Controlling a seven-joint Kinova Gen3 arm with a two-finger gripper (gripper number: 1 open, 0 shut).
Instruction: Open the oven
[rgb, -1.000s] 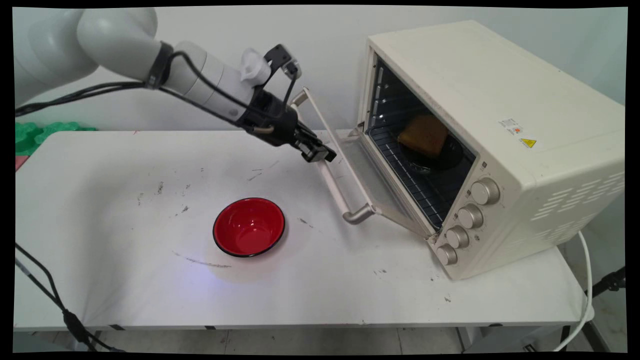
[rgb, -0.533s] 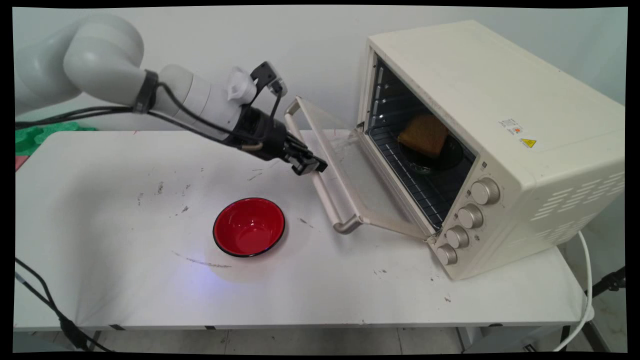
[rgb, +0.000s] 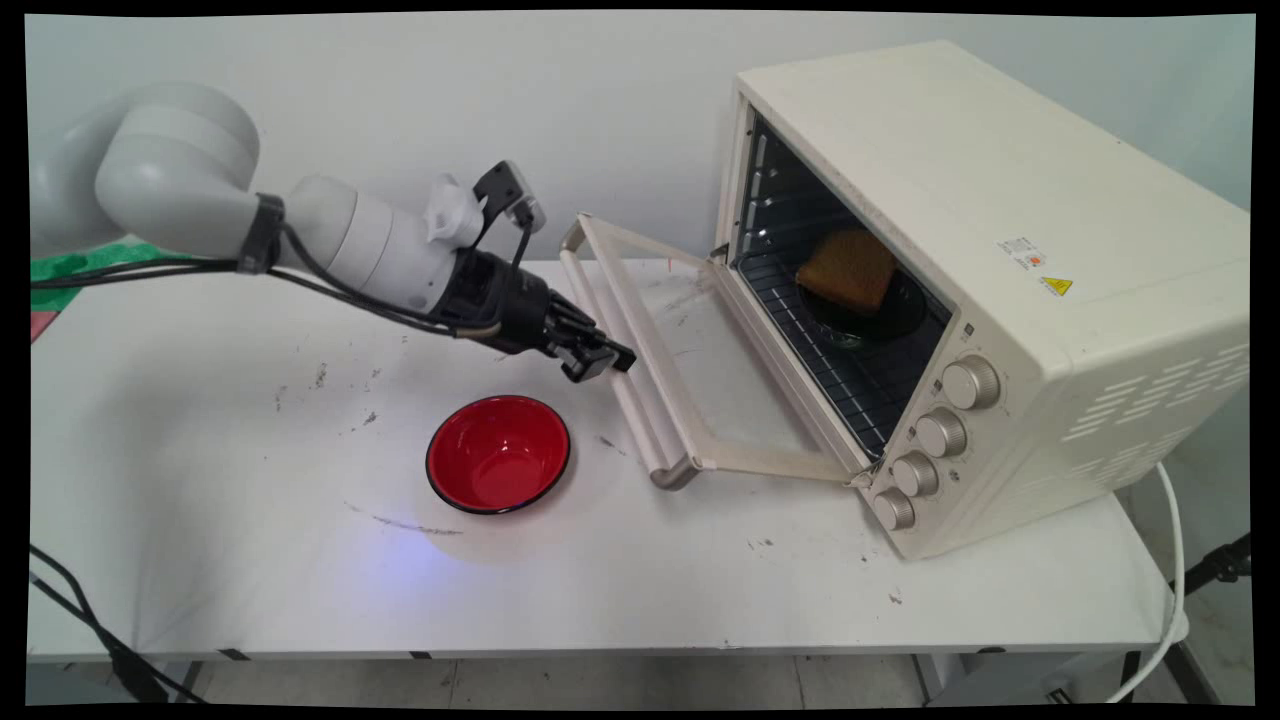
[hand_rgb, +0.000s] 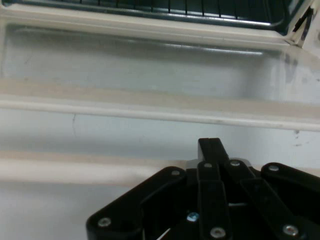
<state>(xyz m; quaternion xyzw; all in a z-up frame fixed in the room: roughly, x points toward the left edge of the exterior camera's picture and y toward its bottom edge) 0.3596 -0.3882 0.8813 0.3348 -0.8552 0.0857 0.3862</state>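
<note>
The gripper (rgb: 598, 362), jaws pressed together on nothing, is pushing down on the handle (rgb: 620, 380) at frame centre; the oven (rgb: 1000, 260) door (rgb: 700, 370) is partly open, bread (rgb: 848, 268) inside, red bowl (rgb: 498, 466) lower centre.

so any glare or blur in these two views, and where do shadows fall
Main view: sharp, soft shadow under the white arm left of the glossy red bowl, small highlights on the cream toaster oven's metal knobs. Hand view: soft and hazy, a bright streak on the glass oven door, black gripper linkage close and dark.
</note>
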